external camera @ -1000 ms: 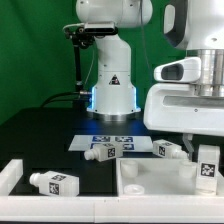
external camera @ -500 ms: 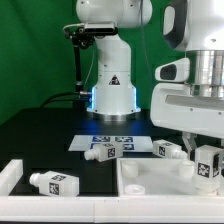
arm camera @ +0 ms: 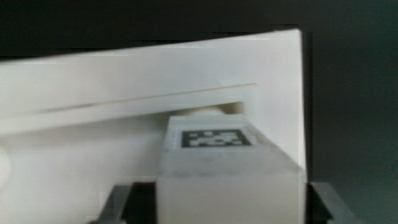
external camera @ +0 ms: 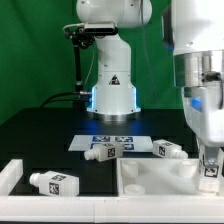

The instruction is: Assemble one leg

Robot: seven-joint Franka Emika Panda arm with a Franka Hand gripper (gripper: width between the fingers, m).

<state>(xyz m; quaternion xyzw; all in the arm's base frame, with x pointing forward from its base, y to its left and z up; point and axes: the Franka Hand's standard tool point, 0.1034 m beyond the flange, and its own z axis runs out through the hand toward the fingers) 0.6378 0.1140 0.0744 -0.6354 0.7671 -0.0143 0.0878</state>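
My gripper point(external camera: 209, 170) is shut on a white leg point(external camera: 208, 160) with tag markers and holds it upright over the right end of the white tabletop point(external camera: 150, 182). In the wrist view the leg point(arm camera: 222, 160) stands between my dark fingers point(arm camera: 128, 202), its tag facing the camera, with the gripper point(arm camera: 228, 208) closed round its sides. The tabletop's corner point(arm camera: 125, 100) lies right behind it. Three other legs lie loose: one point(external camera: 55, 182) at the exterior view's left, one point(external camera: 105, 151) and one point(external camera: 168, 150) near the marker board.
The marker board point(external camera: 118, 140) lies flat on the black table behind the tabletop. The robot's white base point(external camera: 112, 85) stands at the back. A white rim piece point(external camera: 10, 172) sits at the exterior view's far left edge.
The wrist has turned. The held leg has stayed over the tabletop's right end, sinking slightly.
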